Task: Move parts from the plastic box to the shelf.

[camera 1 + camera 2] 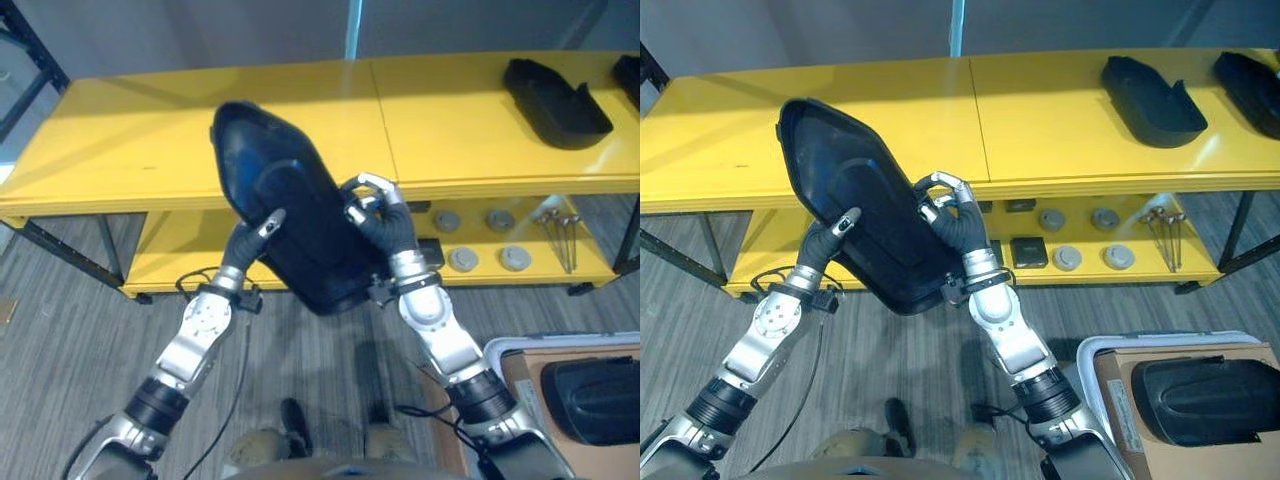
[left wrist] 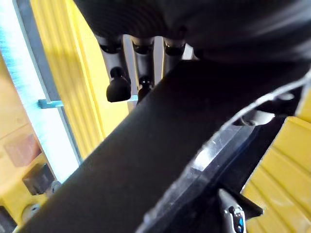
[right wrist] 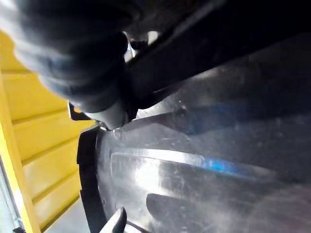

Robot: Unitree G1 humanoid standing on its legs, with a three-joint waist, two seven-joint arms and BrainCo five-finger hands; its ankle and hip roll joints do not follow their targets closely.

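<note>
A large black moulded plastic part point(image 1: 290, 205) hangs tilted in the air in front of the yellow shelf point(image 1: 140, 140), held between both hands. My left hand point(image 1: 248, 245) grips its lower left edge, thumb on the face and fingers point(image 2: 119, 85) behind. My right hand point(image 1: 378, 222) is curled round its right edge. The part's glossy inner face point(image 3: 204, 160) shows in the right wrist view. The white-rimmed plastic box point(image 1: 560, 340) sits on the floor at lower right, with another black part point(image 1: 1205, 400) lying in it on cardboard.
Two more black parts point(image 1: 555, 100) point(image 1: 1250, 75) lie on the shelf's top board at the right. The lower board carries round grey discs point(image 1: 463, 258), a small black box point(image 1: 1028, 251) and some bolts point(image 1: 560, 225). The top board's left half is bare.
</note>
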